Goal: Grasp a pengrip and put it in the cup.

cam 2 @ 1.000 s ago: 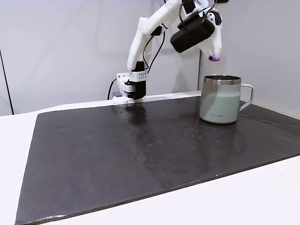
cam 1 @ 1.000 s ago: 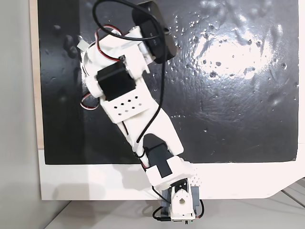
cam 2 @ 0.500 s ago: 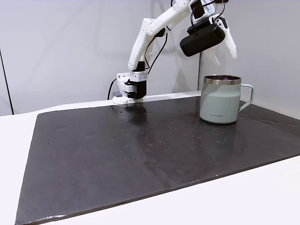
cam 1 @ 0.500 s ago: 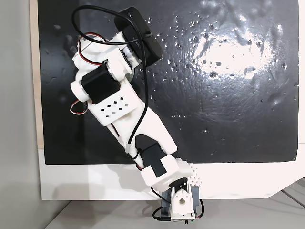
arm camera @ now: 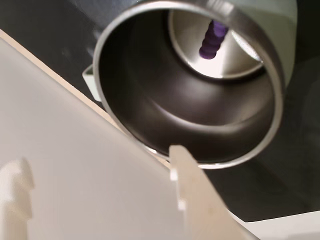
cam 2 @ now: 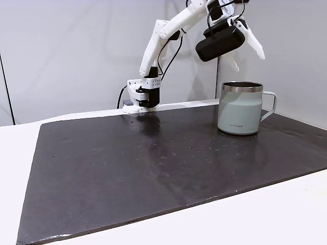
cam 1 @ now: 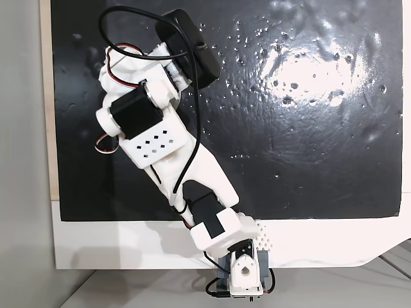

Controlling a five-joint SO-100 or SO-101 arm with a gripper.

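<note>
— Where's the pengrip (arm camera: 214,38)?
— Below the tool (cam 2: 247,52), lying inside the cup (cam 2: 240,113); the tool's fingers are spread, empty.
— And the surroundings?
— A dark, glossy mat (cam 2: 153,163) on a white surface (cam 2: 265,217), with a plain grey wall (cam 2: 66,51) behind.

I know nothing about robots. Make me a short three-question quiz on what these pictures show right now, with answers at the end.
1. True or false: the purple pengrip lies on the black mat.
2. In the wrist view, the pengrip is: A) in the end effector B) at the bottom of the cup C) beside the cup.
3. Fill in: in the fixed side view, the end effector's fingers are spread ____ above the cup.

Key: 1 false; 2 B; 3 open.
</note>
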